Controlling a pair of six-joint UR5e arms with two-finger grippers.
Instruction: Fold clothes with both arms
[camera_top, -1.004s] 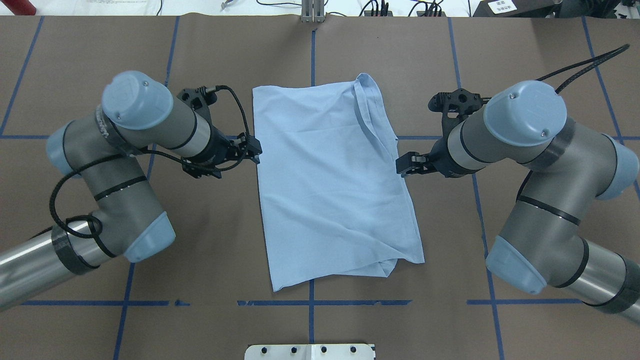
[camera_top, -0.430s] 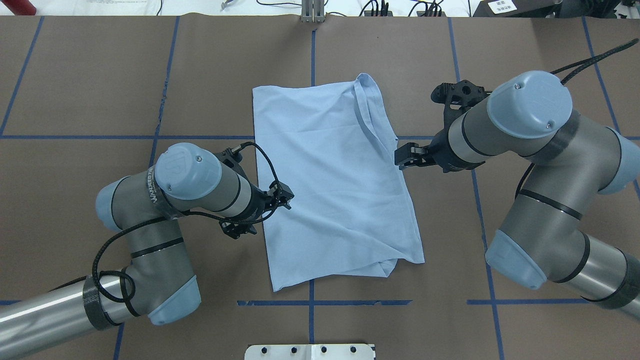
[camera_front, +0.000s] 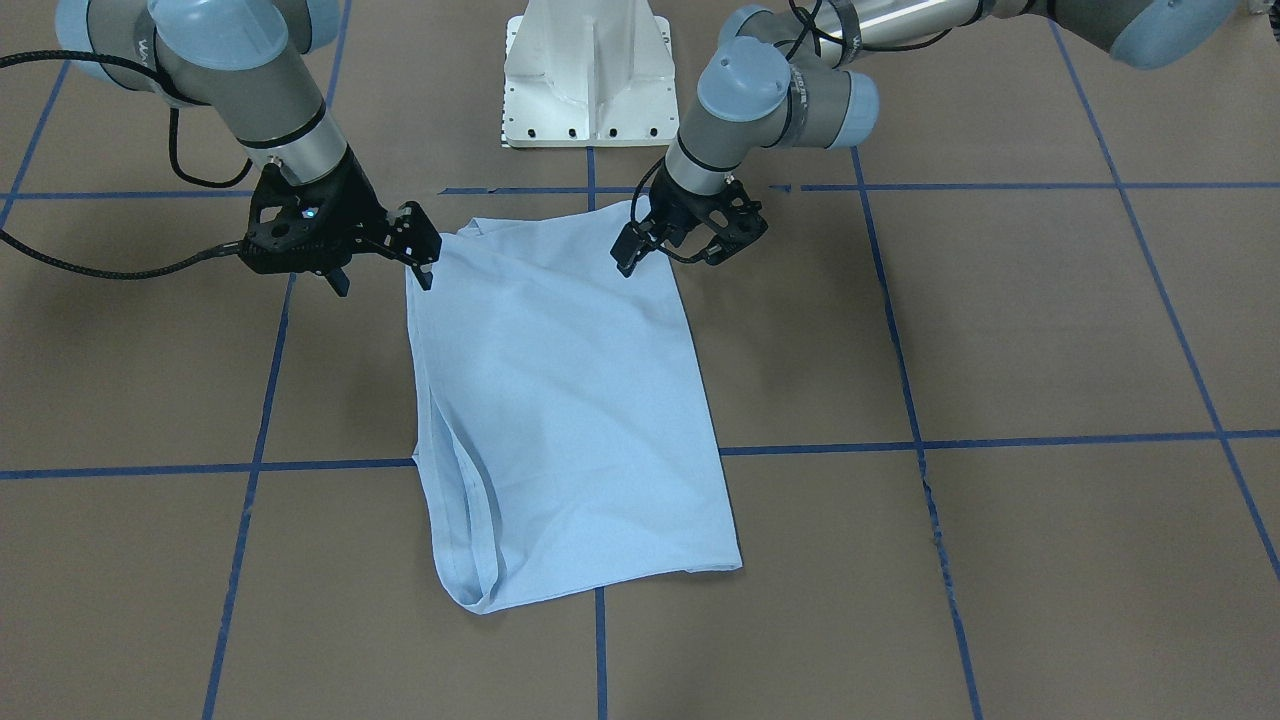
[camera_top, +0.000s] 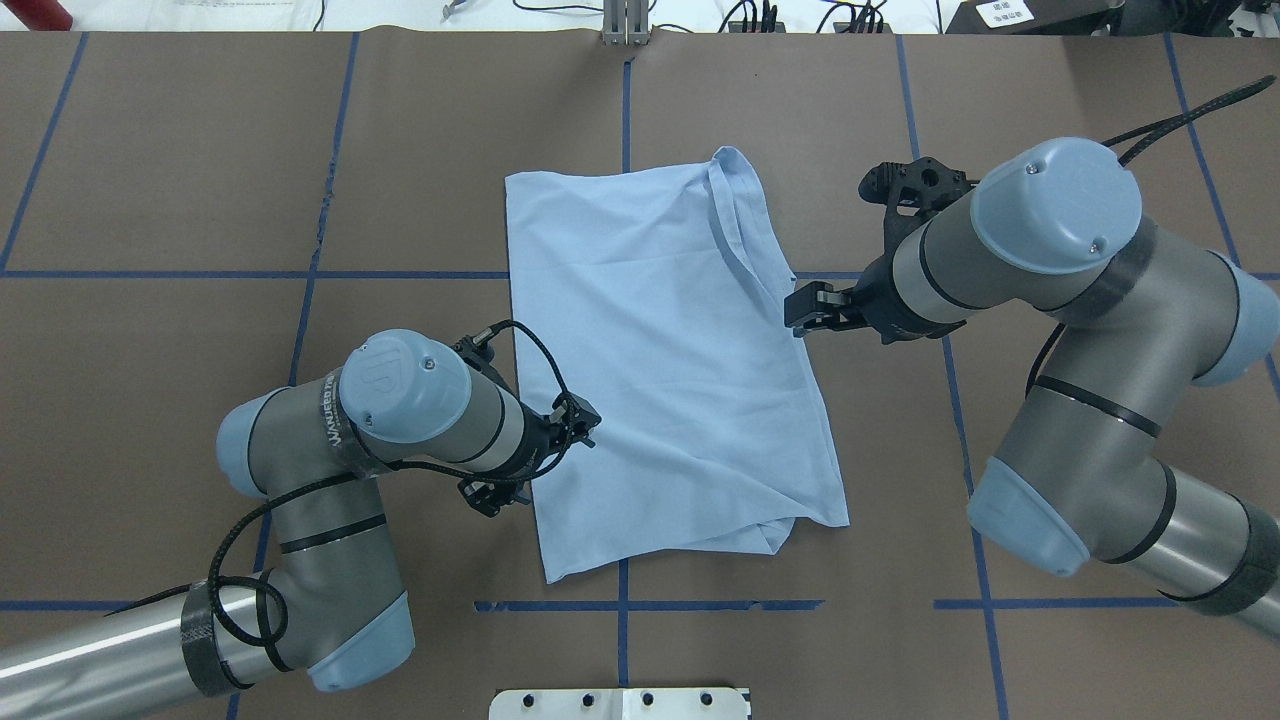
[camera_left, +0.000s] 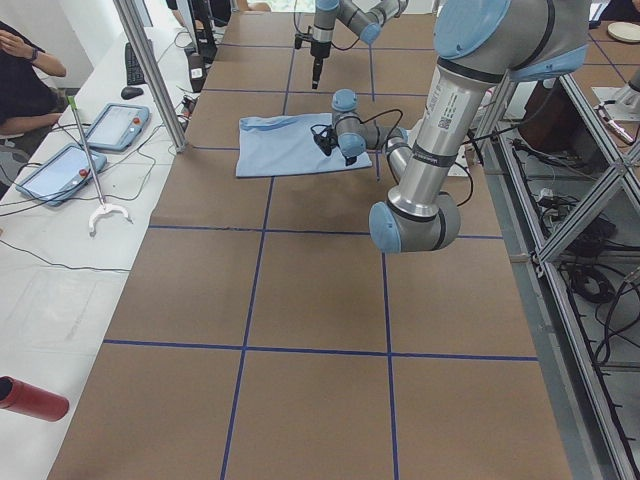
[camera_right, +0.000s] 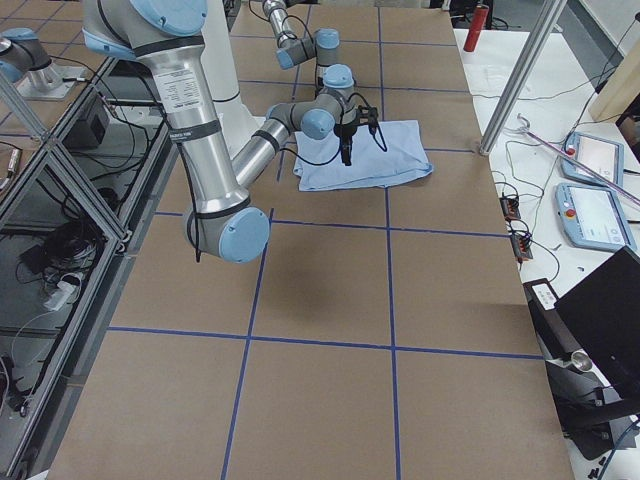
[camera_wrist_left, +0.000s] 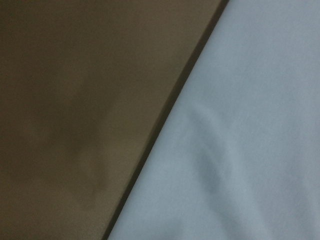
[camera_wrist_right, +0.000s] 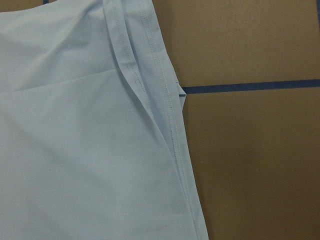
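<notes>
Though faint overhead, wrist-view T-shirt (camera_wrist_right: 75, 150) stitching (camera_wrist_right: 172, 127)

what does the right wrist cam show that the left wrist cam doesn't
Only the right wrist view: sharp detail of the T-shirt, its stitched hem folded along the edge, and a blue tape line running out from that edge. Only the left wrist view: a blurred close-up of a plain straight edge with a dark shadow. Both: pale blue fabric on the brown table, no jaws in frame.

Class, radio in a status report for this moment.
Left end effector open over T-shirt edge. Right end effector at opposite edge, open. T-shirt flat. Nothing blocking.
</notes>
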